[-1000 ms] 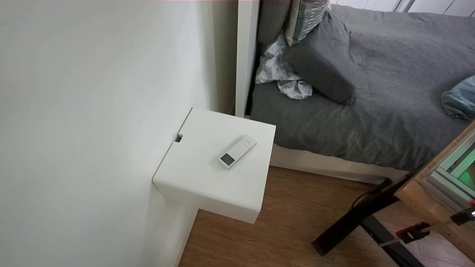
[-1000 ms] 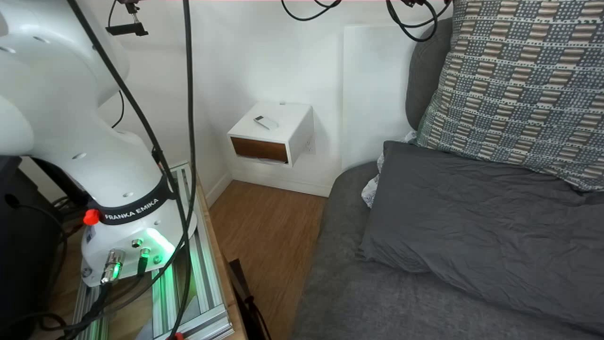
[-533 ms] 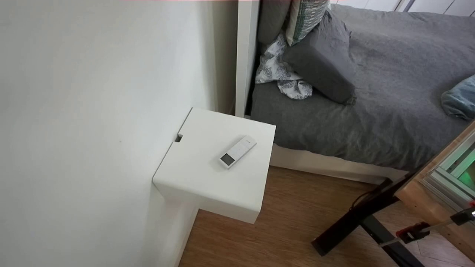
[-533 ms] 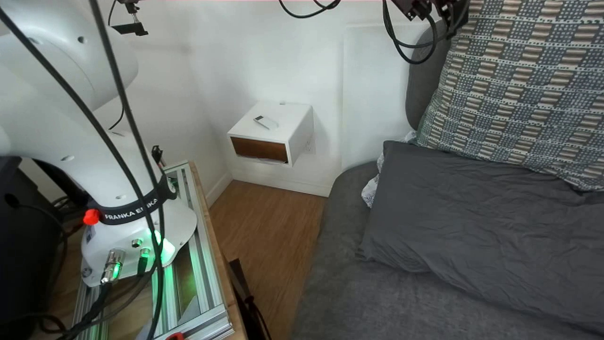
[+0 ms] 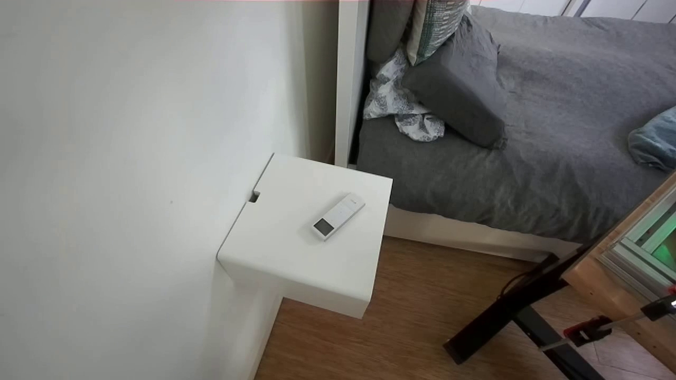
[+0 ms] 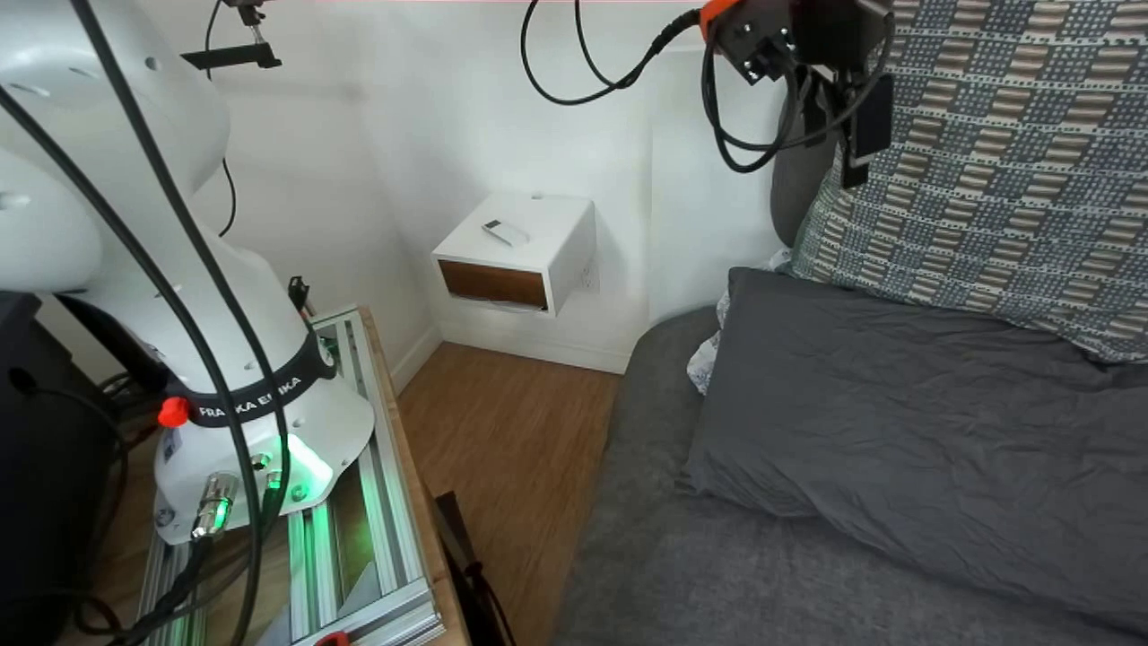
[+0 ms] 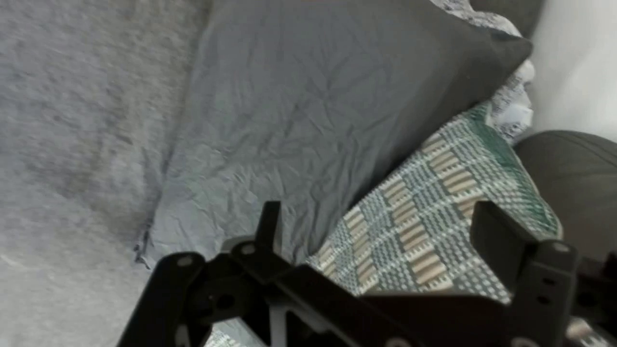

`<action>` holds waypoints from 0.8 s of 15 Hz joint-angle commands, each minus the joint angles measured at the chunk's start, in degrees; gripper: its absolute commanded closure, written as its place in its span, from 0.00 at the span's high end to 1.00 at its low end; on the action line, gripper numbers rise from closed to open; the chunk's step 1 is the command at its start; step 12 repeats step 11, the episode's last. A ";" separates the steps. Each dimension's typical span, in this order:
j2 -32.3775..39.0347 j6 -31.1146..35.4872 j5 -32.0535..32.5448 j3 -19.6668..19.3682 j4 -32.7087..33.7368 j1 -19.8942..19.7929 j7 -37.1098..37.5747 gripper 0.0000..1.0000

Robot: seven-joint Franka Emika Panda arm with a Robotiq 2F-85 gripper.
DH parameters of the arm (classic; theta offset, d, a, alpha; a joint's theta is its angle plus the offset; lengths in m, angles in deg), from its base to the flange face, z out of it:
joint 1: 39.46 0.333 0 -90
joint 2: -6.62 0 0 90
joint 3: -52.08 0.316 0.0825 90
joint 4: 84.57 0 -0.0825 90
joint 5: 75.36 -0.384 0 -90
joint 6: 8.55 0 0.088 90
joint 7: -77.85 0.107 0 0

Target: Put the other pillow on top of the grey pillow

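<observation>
Gripper [image 7: 377,212] has lowered near patterned pillow [image 6: 1004,206]; remote [image 5: 338,216] lies atop nightstand [image 5: 288,253].

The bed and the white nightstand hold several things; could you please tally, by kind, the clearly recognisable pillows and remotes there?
Grey pillow: 1
Patterned pillow: 1
White remote: 1
Total: 3
Left out as not clearly pillows: floral fabric, blue fabric, dark rounded shape.
</observation>
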 commanded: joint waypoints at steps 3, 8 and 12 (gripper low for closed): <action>-2.80 -18.79 13.83 -5.37 -0.86 7.34 14.93 1.00; -1.90 -26.69 12.09 -5.47 -0.06 8.53 11.57 1.00; -1.74 -26.40 12.09 -5.64 -0.06 8.54 11.58 1.00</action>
